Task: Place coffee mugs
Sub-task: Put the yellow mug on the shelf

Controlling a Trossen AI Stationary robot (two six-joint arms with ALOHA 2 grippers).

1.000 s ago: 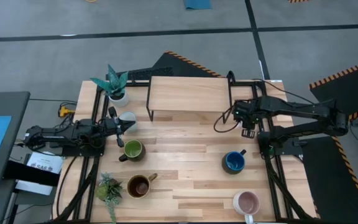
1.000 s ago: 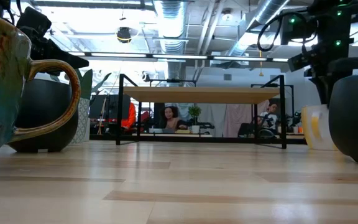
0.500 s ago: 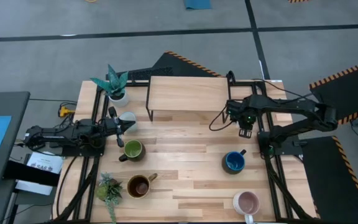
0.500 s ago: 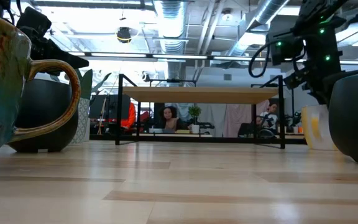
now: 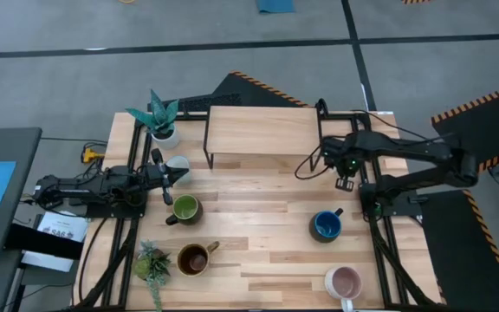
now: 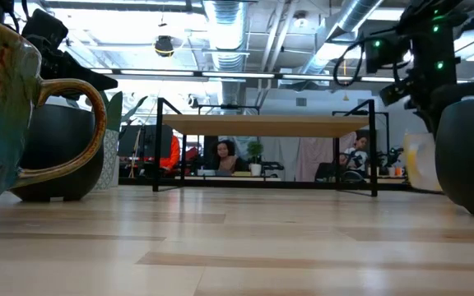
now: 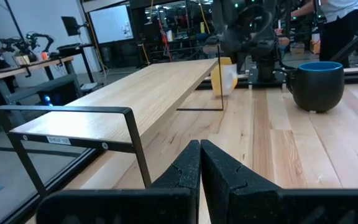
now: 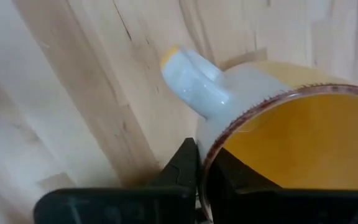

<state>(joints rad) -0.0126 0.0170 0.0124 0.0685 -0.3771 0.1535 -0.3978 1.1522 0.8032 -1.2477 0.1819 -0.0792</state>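
A: Two arms show from above; your right gripper (image 5: 345, 184) hangs just beside the shelf (image 5: 262, 132). Lift slowly.

B: Low view?

A: Your orange mug (image 6: 419, 162) sits below that gripper, beside the dark blue mug (image 6: 470, 152). Steer clear of it.

B: Left wrist?

A: Your left gripper (image 7: 200, 163) is clenched on nothing, waiting.

B: Right wrist?

A: Fingers (image 8: 180, 167) pinch the orange mug's rim, near its handle. Keep it level onto the shelf.
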